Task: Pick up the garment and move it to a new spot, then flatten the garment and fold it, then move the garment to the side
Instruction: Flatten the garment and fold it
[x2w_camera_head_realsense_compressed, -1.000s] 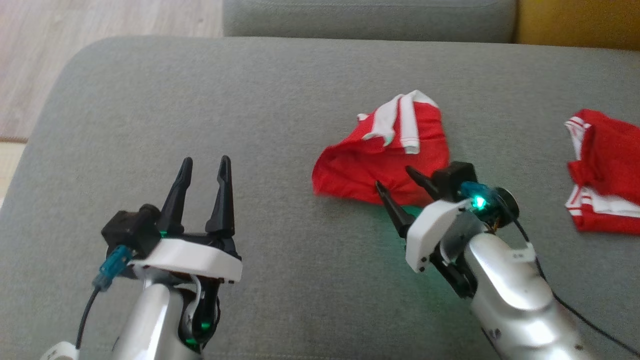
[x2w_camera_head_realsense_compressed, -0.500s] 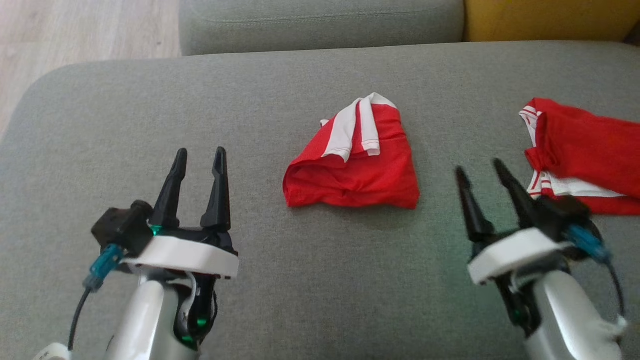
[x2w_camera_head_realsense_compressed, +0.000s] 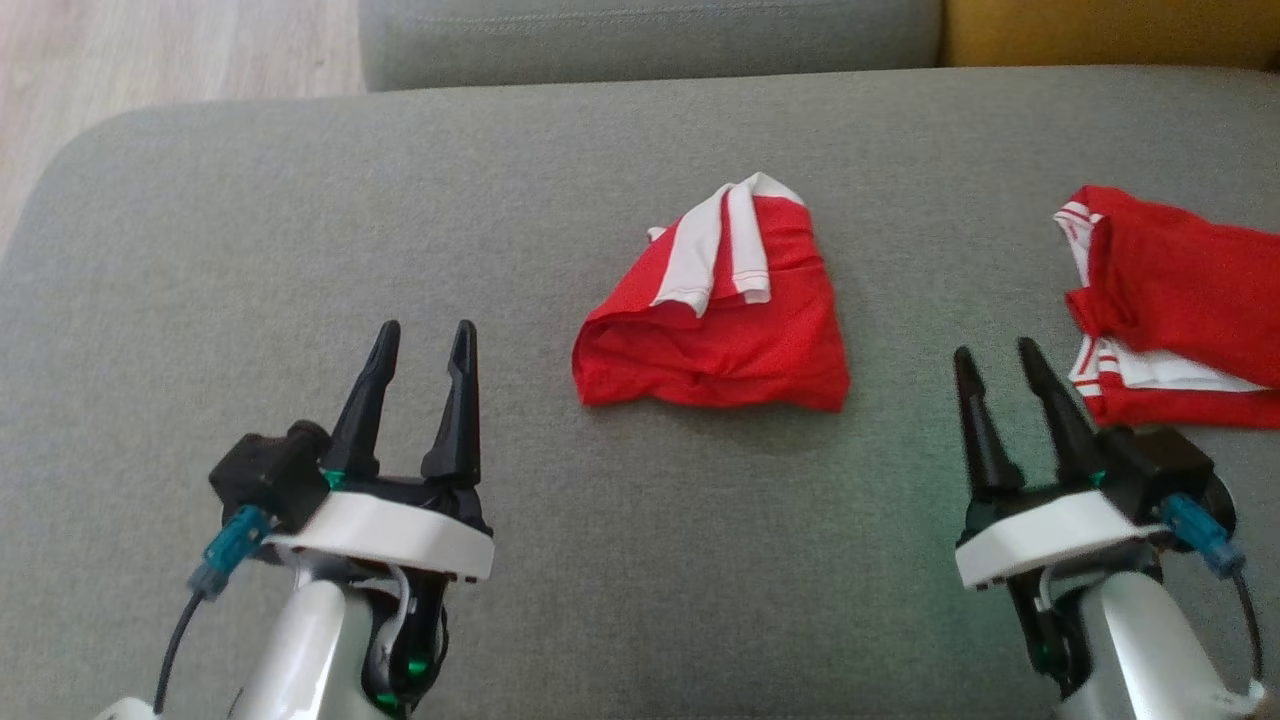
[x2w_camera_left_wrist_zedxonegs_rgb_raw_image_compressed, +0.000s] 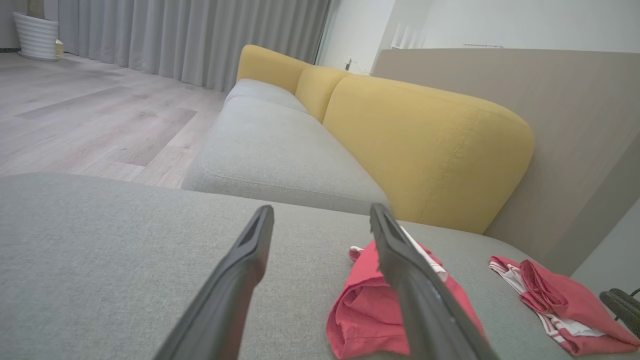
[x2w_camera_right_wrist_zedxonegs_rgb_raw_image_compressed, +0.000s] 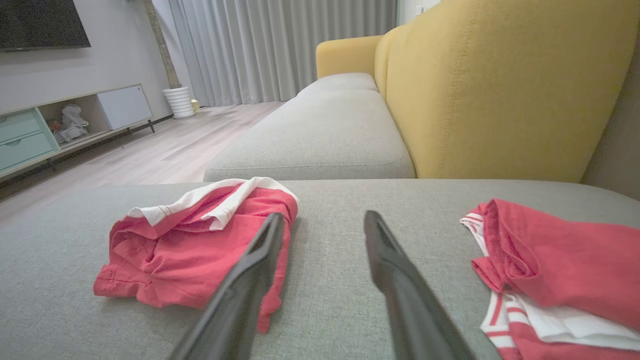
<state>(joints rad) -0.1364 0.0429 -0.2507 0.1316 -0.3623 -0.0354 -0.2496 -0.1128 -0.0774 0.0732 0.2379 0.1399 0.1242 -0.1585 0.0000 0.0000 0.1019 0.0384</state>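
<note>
Both wide open and empty, our left gripper (x2w_camera_head_realsense_compressed: 425, 328) and right gripper (x2w_camera_head_realsense_compressed: 992, 350) flank the red garment (x2w_camera_head_realsense_compressed: 720, 340) lying ahead of us mid-cushion on the sofa (x2w_camera_head_realsense_compressed: 300, 250), long edge crossways, about equally reachable, with a second red garment (x2w_camera_head_realsense_compressed: 1180, 290) just off the right one.

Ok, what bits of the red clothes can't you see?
- Head view: the second red garment runs off the right edge, so its full shape is unknown.
- Left wrist view: a finger of the left pincer crosses the folded garment, hiding its middle.
- Right wrist view: the second red garment is cut by the right and bottom edges.
</note>
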